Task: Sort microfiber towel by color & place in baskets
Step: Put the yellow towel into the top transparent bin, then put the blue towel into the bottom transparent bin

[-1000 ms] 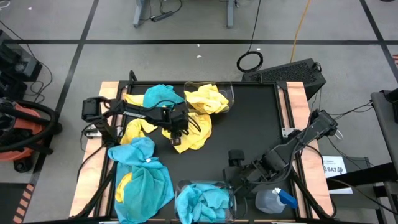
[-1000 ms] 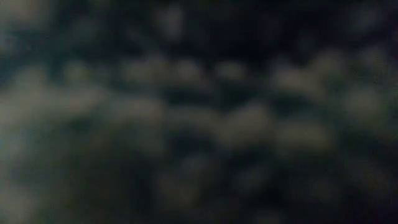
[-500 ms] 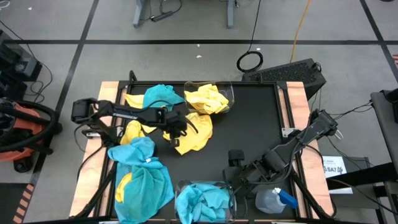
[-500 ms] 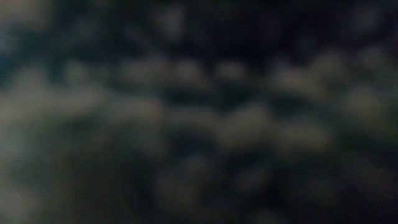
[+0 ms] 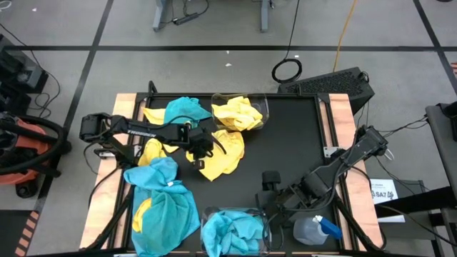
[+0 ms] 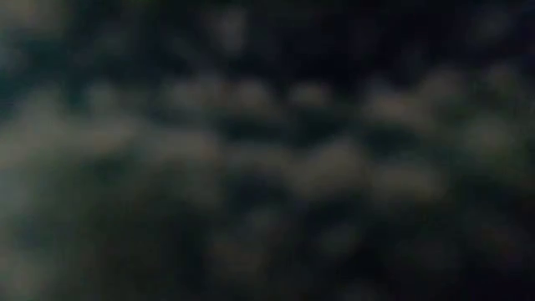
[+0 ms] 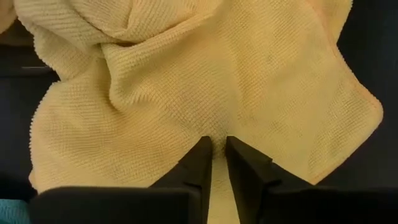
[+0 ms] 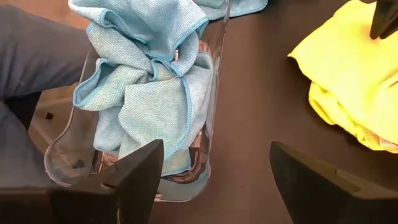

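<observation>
My left gripper (image 5: 201, 151) (image 7: 215, 152) is down on a bright yellow towel (image 5: 226, 153) (image 7: 205, 81) lying crumpled on the black mat at mid-table. It is shut on the cloth. The far clear basket (image 5: 261, 107) holds yellow towels. The near clear basket (image 5: 265, 227) (image 8: 211, 81) holds turquoise towels (image 8: 149, 93). My right gripper (image 5: 268, 187) (image 8: 217, 180) hovers open just right of the near basket. More turquoise and yellow towels (image 5: 164, 203) lie piled at the near left, and one turquoise towel (image 5: 186, 109) lies at the far left. My left gripper pinches a raised fold of the yellow towel (image 7: 216, 138) between its two fingers, coming from above and pointing down. The cloth puckers toward the fingers. The rest of the towel lies spread on the mat.
A clear spray bottle with a blue trigger (image 5: 315, 230) lies at the near right corner, beside the right arm. A person's trouser leg (image 8: 31, 68) shows at the table's near edge, beside the near basket. Bare black mat (image 5: 293, 135) lies at the far right. The low view shows only dark blur.
The left arm's rear joint has swung toward the table's left edge, while its gripper has stayed down on the yellow towel. The right arm has kept still.
</observation>
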